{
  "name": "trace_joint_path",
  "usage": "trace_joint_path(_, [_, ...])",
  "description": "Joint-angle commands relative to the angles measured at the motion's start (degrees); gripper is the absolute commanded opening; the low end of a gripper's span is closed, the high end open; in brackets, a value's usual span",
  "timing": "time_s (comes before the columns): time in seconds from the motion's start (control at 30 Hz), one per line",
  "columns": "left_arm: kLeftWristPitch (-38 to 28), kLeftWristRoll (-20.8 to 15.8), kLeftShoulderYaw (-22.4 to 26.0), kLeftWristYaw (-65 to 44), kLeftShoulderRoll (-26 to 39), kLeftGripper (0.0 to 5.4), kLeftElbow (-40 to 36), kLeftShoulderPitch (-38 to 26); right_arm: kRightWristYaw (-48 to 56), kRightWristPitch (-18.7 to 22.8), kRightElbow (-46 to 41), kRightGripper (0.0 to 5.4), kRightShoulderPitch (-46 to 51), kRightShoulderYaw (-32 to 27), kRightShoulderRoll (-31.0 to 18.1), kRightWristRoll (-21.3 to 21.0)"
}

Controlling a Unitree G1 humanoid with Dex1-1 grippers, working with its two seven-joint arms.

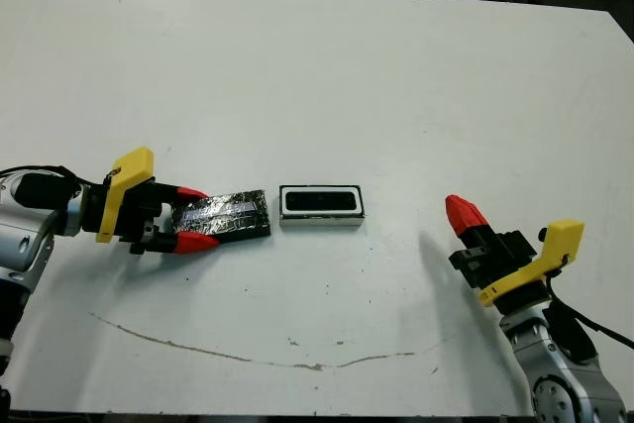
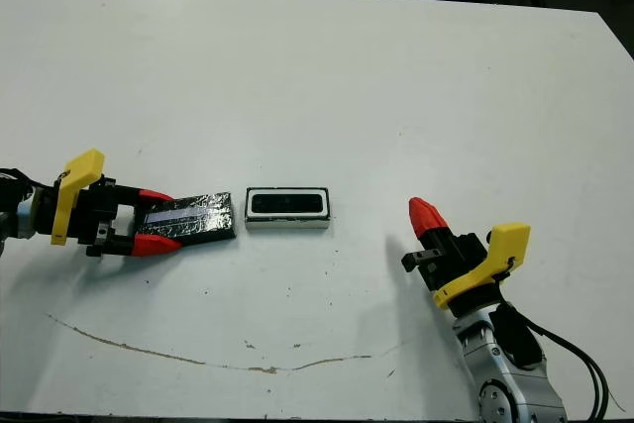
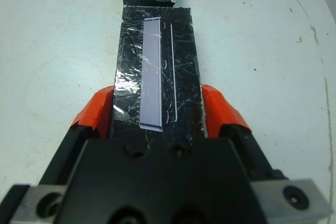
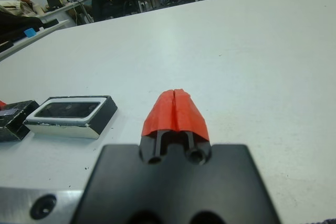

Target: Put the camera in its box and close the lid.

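Left gripper (image 1: 193, 217) pinches the lid (image 1: 226, 215) by its long edges: stiff, boxy, wrapped in slick film. Right gripper (image 4: 176, 109) closed, empty.

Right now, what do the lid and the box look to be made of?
The lid: looks like stiff card under glossy black crinkled film, going by its silvery creases and pale strip. The box: probably card or plastic, matte dark sides, white rim; I cannot tell which.
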Motion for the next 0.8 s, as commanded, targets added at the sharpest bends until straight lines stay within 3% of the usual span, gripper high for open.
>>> trace_joint_path(0.03, [1.59,-0.80,0.18,-1.39,0.52,3.17,1.05,-0.08,-0.48,0.28,0.42,0.00,0.46,-0.20,-0.73,-0.32])
trace_joint_path(0.47, [5.60,-8.04,5.99,0.21,-3.73,3.17,5.15,-1.65,0.23,0.32,0.85,0.00,0.06,0.12,-1.07,0.03])
trace_joint_path(0.8, [3.84,-6.52,3.73,-1.45,-9.42,3.17,10.38,-6.40,0.32,0.08,1.15,0.00,-0.09,0.08,-1.10,0.13])
